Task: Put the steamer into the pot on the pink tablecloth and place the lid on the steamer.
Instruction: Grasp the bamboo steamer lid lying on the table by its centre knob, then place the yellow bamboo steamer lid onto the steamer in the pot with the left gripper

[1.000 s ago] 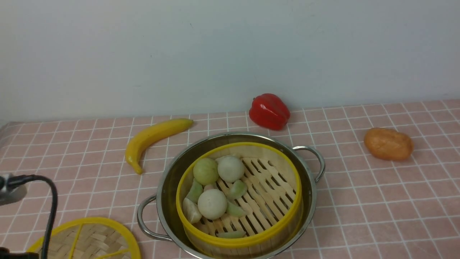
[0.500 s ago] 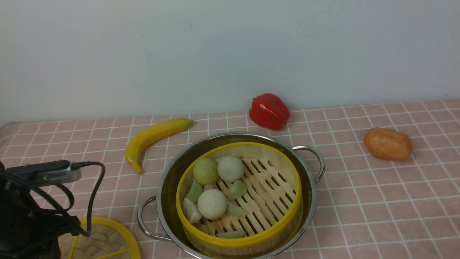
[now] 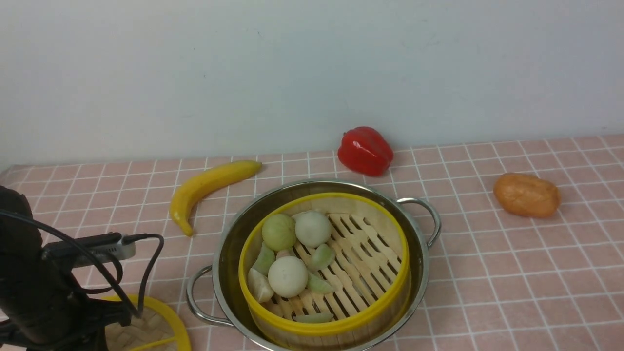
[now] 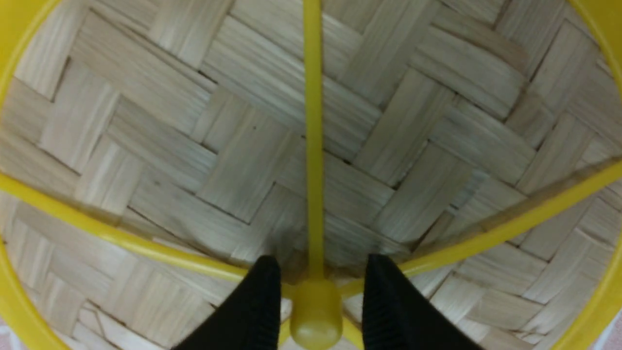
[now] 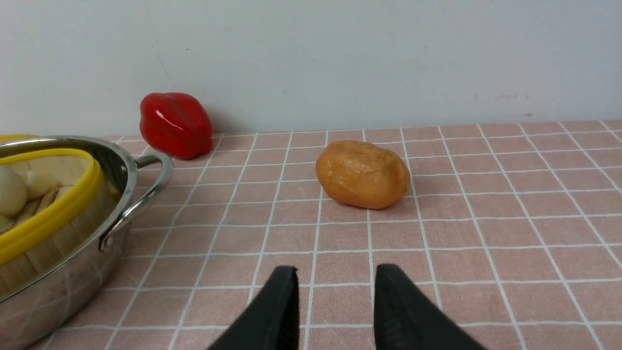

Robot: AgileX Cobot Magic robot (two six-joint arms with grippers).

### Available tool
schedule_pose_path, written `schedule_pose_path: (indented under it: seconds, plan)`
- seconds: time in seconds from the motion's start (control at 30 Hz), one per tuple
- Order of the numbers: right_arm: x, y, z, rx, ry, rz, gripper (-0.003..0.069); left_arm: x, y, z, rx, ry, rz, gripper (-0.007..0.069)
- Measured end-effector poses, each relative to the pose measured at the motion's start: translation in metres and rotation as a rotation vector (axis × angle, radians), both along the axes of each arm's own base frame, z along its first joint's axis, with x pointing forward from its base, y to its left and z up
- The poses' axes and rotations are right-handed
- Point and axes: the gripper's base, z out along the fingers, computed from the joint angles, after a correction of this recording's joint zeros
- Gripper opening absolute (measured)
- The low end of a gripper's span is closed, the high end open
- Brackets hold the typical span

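1. Steamer (image 3: 336, 327) sits inside the pot (image 3: 225, 265) on the pink tablecloth (image 3: 512, 282). Pale round and green food pieces (image 3: 287, 275) lie on its slatted floor. It is uncovered.
2. Lid (image 3: 168, 317) lies flat on the cloth, just beside the pot's near-left handle.
3. Left arm (image 3: 29, 282) is over the lid. Its jaws stand apart, straddling the centre knob (image 4: 316, 311), with a small gap on each side.
4. Right jaws are apart and empty, over bare cloth to the right of the pot.
5. Banana (image 3: 204, 187), red pepper (image 3: 365, 151) and orange-brown lump (image 3: 526, 195) lie beyond the pot.
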Motion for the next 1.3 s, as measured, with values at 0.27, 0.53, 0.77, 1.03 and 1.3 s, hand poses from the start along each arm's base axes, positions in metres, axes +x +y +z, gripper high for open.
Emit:
schedule_pose_path:
  seconds: [0.27,0.53,0.77,1.03,1.3]
  plan:
    - [0.0,0.0,0.0,0.0,0.0,0.0,0.024,0.002,0.002,0.002,0.009,0.037,-0.015,0.0117]
    - [0.0,0.0,0.0,0.0,0.0,0.0,0.024,0.023,0.013,0.092,0.15,-0.254,-0.106,0.0117]
    - [0.0,0.0,0.0,0.0,0.0,0.0,0.024,0.045,-0.029,0.166,0.098,-0.51,-0.433,0.0117]
    - [0.0,0.0,0.0,0.0,0.0,0.0,0.024,0.05,-0.133,0.166,-0.094,-0.635,-1.03,0.0117]
    - [0.0,0.0,0.0,0.0,0.0,0.0,0.024,0.056,-0.177,0.142,-0.179,-0.643,-1.212,0.0117]
